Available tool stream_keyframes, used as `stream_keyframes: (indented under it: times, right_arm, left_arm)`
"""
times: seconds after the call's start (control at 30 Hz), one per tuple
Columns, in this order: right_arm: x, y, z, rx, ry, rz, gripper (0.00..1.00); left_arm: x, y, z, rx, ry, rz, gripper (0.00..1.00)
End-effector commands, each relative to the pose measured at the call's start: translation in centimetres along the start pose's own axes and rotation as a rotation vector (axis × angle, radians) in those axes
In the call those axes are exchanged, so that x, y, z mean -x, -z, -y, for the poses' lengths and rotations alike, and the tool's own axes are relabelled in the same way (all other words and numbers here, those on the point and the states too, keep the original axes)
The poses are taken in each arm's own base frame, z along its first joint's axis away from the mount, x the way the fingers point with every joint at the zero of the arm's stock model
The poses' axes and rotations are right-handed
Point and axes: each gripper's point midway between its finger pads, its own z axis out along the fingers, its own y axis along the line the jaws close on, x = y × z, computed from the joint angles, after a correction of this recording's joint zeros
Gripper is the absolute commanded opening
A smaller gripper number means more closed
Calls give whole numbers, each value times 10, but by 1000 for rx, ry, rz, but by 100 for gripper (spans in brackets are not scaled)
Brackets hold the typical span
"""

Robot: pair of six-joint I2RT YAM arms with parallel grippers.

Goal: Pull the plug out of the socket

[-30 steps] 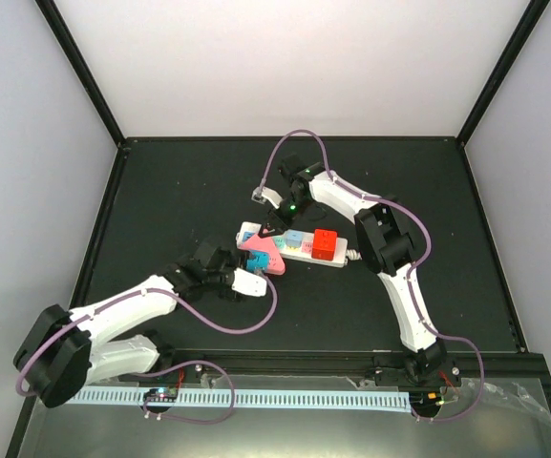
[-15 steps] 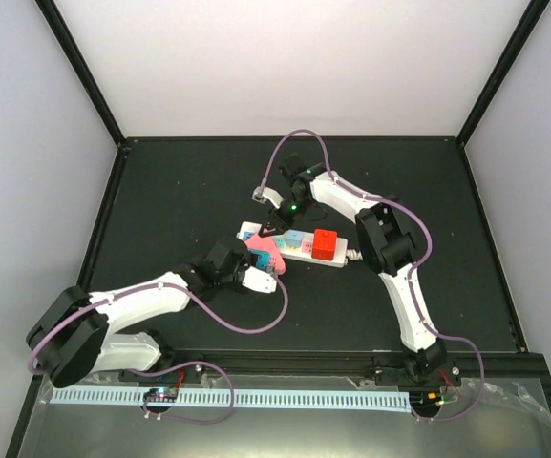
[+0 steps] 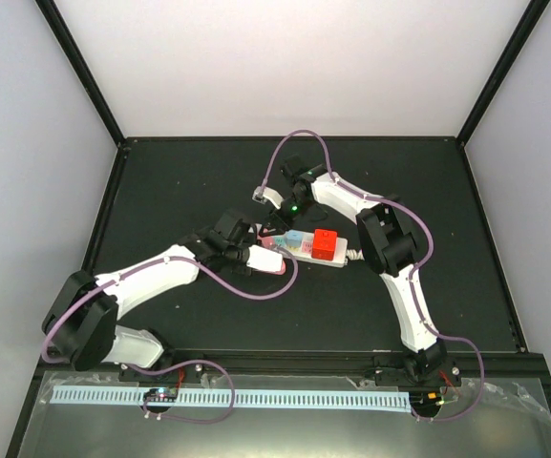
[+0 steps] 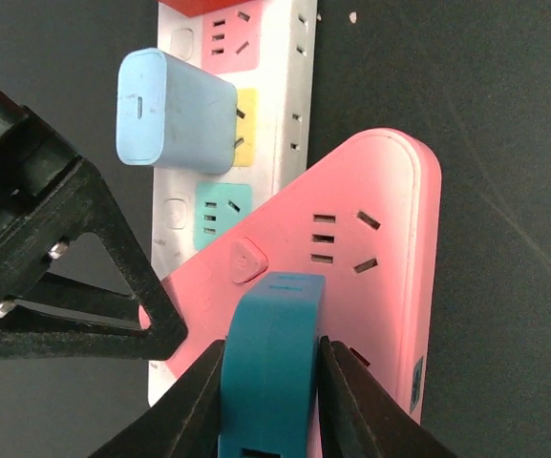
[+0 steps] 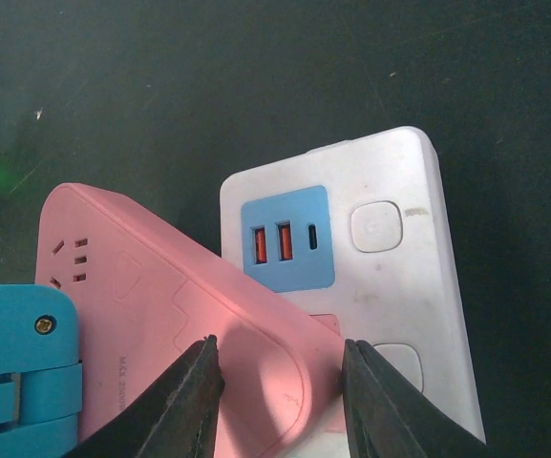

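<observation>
On the black table mat [image 3: 160,191], mid-table, a long white plastic power strip [image 5: 390,248] lies partly under a pink rounded socket slab [image 4: 370,277] carrying a teal rigid plug [image 4: 273,324]. The left gripper [image 4: 270,391] is clamped on the plug's flat sides, a sound hold; it looks light, hard, slick and friction-seated. The right gripper [image 5: 280,382] straddles the slab's end; whether it pinches, I cannot tell. The prongs are hidden
</observation>
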Motion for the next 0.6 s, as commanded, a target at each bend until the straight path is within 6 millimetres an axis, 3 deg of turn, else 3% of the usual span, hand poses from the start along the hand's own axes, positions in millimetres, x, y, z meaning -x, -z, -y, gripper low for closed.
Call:
stream_keyframes:
  times: [0.0,0.23,0.33,0.57]
  right_arm:
    - [-73,-36,16,-42,-86,-233,37]
    - [-76,-37,20,-59,-81,-239,38]
    - [-78,-37,21,-65,-79,-240,39]
    - [-81,-38,20,-89,-60,-250,39]
  left_arm:
    - [-3,-3,-7,-33,32,-20,25]
    - [-5,0,-11,-49,46,-29,11]
    - [1,8,-21,-27,67,-11,10]
    - [4,17,-20,-37,58,2,4]
